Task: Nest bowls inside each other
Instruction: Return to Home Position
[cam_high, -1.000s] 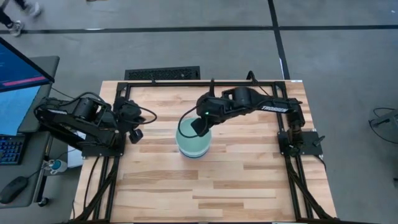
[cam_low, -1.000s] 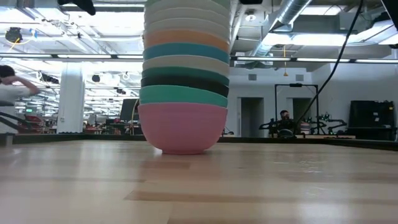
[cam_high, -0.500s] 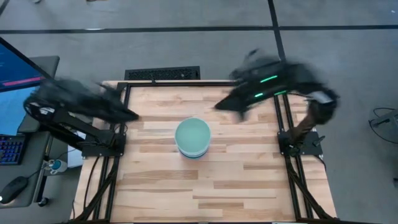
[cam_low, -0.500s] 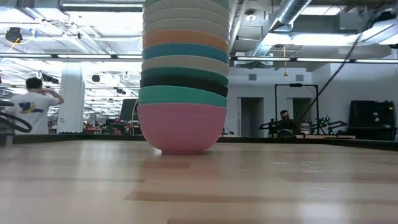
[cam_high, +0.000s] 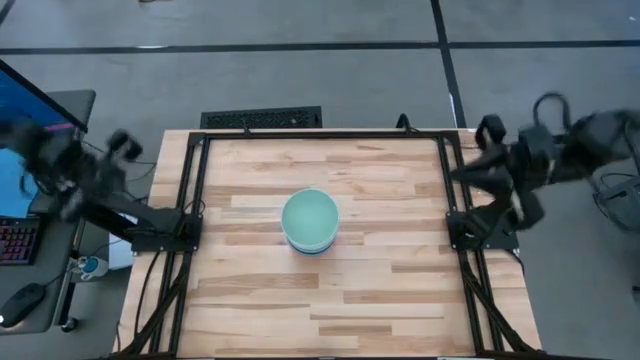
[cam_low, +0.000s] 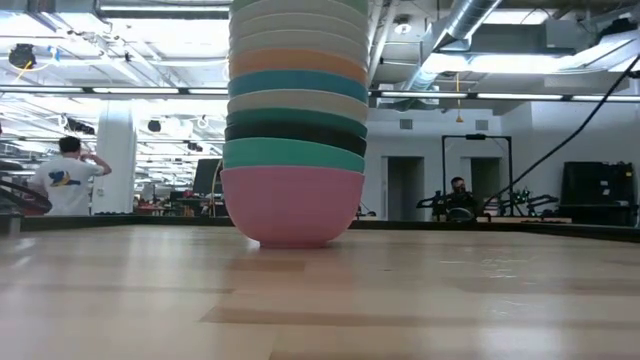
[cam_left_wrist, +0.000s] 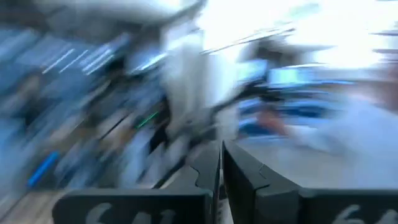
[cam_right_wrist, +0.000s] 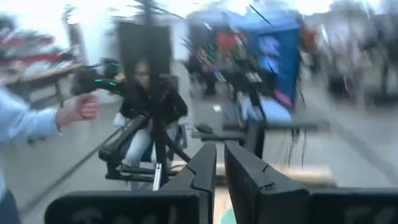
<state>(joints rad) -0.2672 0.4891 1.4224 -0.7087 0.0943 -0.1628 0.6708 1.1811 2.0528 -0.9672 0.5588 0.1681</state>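
Observation:
One stack of nested bowls stands in the middle of the table, with the mint green bowl on top. In the low view the pink bowl at the bottom rests on the wood, and turquoise, black, dark green, white, blue, orange and more white bowls sit in it. My left arm is drawn back beyond the table's left edge, and my left gripper is shut. My right arm is off the table's right edge, and my right gripper is slightly open. Neither is near the stack.
The black frame rail runs along the table's far edge, and arm bases stand at its left and right edges. A monitor and keyboard sit left of the table. People show in the room beyond: one standing, one seated.
My right gripper has left the top of the stack and swung fast up and out over the table's right frame rail. My left arm has swung from the table's left edge out beyond it. The stack has stayed in place.

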